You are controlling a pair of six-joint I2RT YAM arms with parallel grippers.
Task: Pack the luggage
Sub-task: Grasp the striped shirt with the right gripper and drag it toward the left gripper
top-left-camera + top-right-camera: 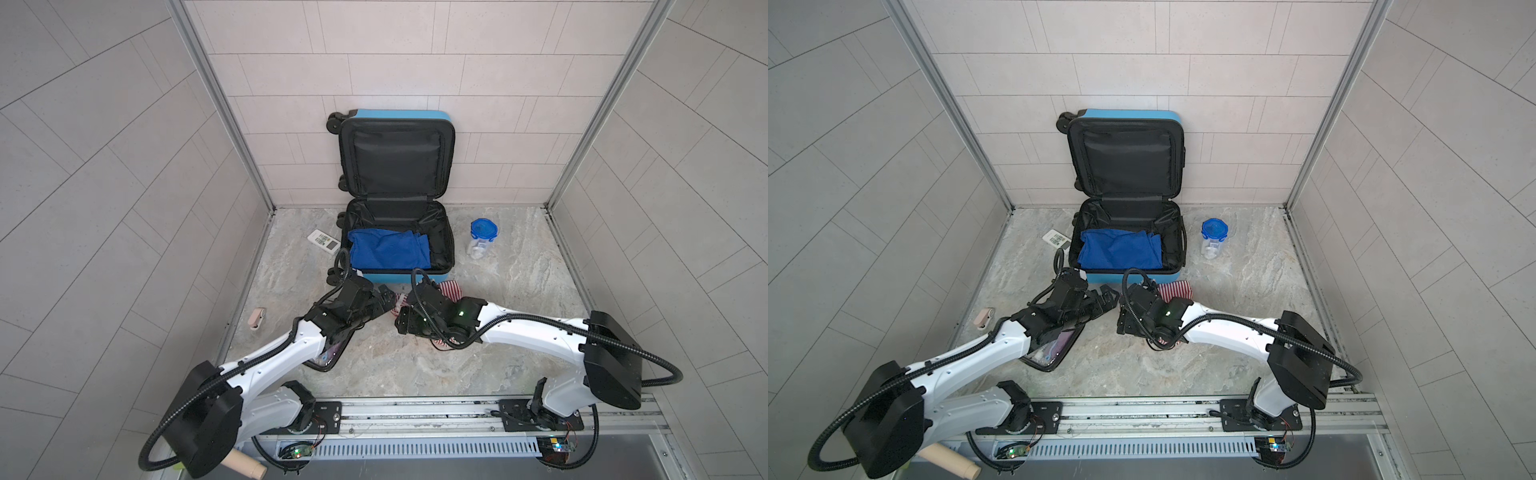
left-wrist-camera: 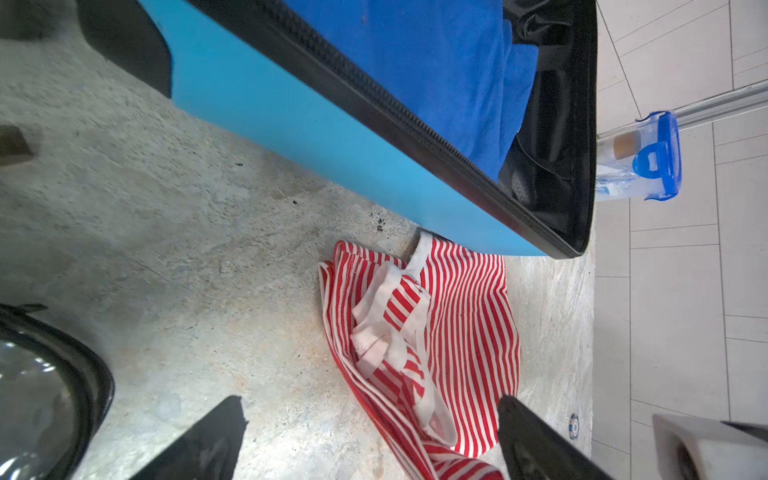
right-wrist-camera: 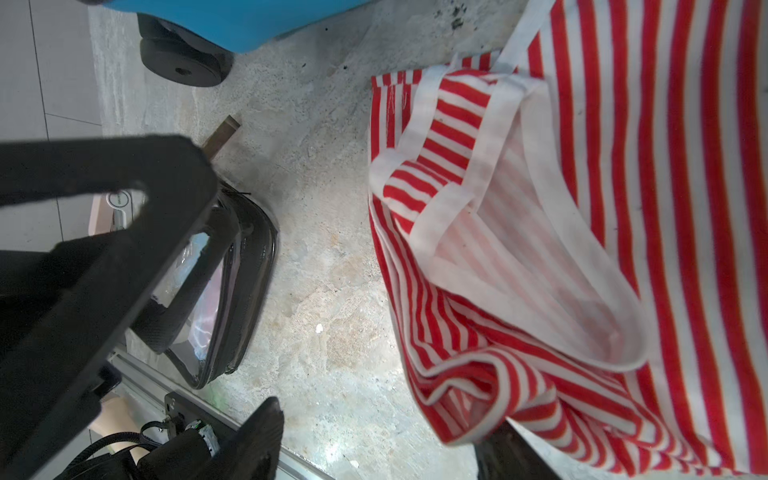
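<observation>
Left gripper [image 2: 370, 403] and right gripper [image 3: 382, 419]: both released, at red-and-white striped cloth garment [image 2: 457, 311], just beside open bright-blue hard-shell luggage [image 2: 270, 104].

light bright, even | shadows soft | top-view edges bowed | wrist foregrounds blurred

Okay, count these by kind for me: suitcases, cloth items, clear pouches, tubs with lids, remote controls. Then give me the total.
Suitcases: 1, the luggage
Cloth items: 2, blue cloth inside it, striped garment on the floor
Pouches: 1, the clear pouch
Tubs: 1, the lidded tub
Remotes: 1, the white remote
Total: 6
</observation>
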